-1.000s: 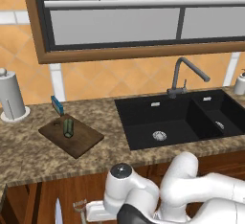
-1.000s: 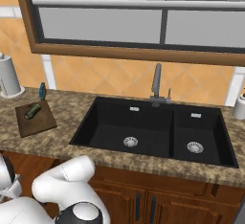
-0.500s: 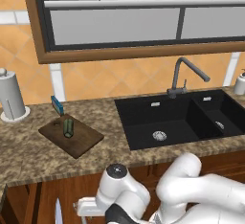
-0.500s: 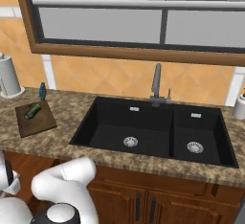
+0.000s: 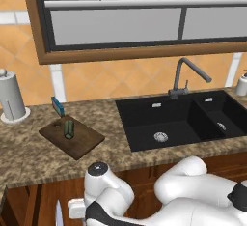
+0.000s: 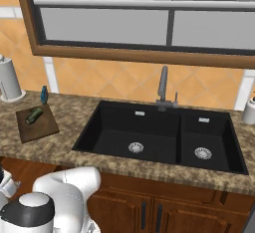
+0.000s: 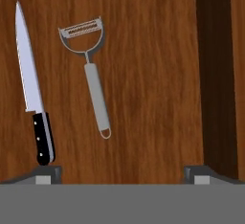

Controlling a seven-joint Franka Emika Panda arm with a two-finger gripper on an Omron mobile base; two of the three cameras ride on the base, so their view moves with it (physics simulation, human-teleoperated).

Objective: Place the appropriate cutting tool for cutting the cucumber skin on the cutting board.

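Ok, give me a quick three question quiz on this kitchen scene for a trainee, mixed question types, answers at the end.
1. True or false: the cucumber lies on the cutting board.
2. In the hand view, which lies nearer the middle of the wooden surface: A) the knife or B) the peeler?
3. Fill in: the tool stands ____, holding nothing.

Key: 1 true. 2 B. 3 open.
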